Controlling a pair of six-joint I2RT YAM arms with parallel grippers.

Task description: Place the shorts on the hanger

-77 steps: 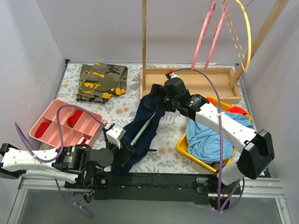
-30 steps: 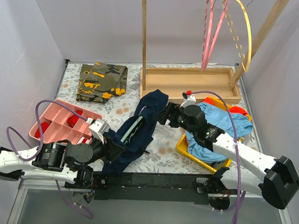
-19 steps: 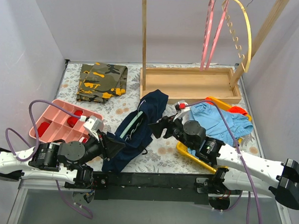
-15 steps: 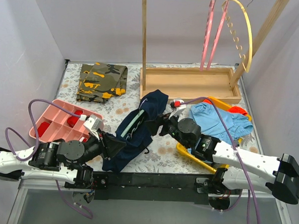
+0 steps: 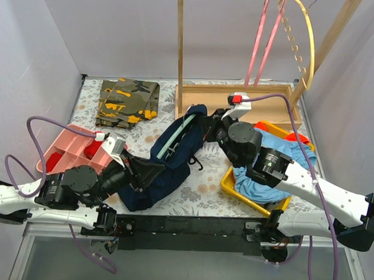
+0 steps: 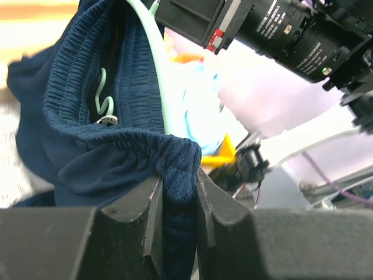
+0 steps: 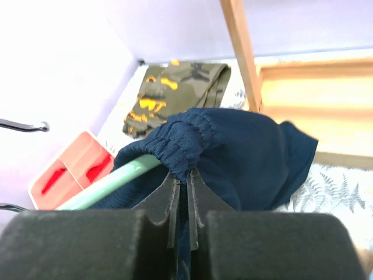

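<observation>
The dark navy shorts [image 5: 167, 167] are stretched between both grippers above the table, with the pale green hanger [image 5: 175, 137] running inside the waistband. My left gripper [image 5: 149, 172] holds the near end. In the left wrist view it [image 6: 178, 181] is shut on the gathered waistband of the shorts [image 6: 81, 111], and the hanger [image 6: 152, 70] arcs up beyond it. My right gripper [image 5: 203, 129] is at the far end. The right wrist view shows it [image 7: 187, 175] shut on the elastic edge of the shorts [image 7: 250, 154], beside the hanger [image 7: 105, 184].
A camouflage garment [image 5: 126, 102] lies at the back left and a pink compartment tray [image 5: 62, 154] at the left. A yellow tray [image 5: 234, 187] with a light blue garment [image 5: 263, 171] sits under the right arm. The wooden rack [image 5: 238, 105] carries pink hangers [image 5: 261, 41] and a yellow hanger [image 5: 310, 43].
My right gripper moved up to the far end of the waistband and closed on it. The shorts now rise off the table, pulled out between the two grippers.
</observation>
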